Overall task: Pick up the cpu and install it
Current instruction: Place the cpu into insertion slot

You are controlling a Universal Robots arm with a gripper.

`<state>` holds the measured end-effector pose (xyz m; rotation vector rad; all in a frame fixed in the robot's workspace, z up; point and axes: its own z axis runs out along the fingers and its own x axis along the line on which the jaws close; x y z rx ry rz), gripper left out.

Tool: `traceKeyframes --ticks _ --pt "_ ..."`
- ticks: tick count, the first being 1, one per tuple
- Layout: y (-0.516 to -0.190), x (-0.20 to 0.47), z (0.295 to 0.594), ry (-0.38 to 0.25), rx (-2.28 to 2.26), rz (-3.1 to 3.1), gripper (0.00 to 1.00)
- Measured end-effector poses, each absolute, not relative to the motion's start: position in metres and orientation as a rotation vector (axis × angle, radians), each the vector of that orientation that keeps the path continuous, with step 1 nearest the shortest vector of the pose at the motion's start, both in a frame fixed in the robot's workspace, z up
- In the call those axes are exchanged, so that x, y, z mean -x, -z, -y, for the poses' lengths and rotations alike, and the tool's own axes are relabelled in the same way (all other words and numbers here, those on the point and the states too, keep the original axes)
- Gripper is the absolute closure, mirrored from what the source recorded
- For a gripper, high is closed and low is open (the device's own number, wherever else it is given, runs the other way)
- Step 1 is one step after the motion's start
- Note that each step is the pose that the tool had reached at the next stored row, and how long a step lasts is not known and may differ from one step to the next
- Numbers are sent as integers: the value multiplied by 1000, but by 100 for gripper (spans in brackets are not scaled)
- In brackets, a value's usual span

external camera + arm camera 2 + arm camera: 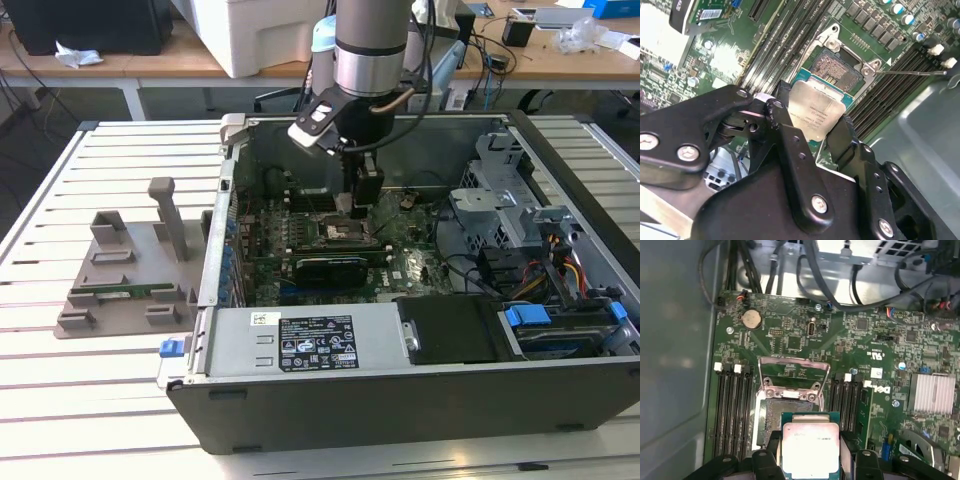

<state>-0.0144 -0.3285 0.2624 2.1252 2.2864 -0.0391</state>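
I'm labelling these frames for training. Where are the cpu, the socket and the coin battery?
cpu [811, 447]: first wrist view, middle of its silver top.
socket [837, 67]: second wrist view, its bare contact field.
coin battery [751, 318]: first wrist view, centre of its round face.

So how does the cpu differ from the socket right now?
The cpu is clamped in the gripper; the socket sits fixed on the board. The cpu shows a plain silver top with a green rim; the socket shows a pin field inside a metal frame, with its cover plate swung open. The cpu overlaps part of the socket but is not squarely over it. Both are square, with similar footprints.
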Motion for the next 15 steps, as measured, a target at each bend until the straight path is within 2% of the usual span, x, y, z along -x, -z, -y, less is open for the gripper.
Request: traceKeyframes --ticks 8,15 --pt "-260 14 328 40 -2150 -2263 45" --pt "-239 16 322 41 -2151 -2262 45"
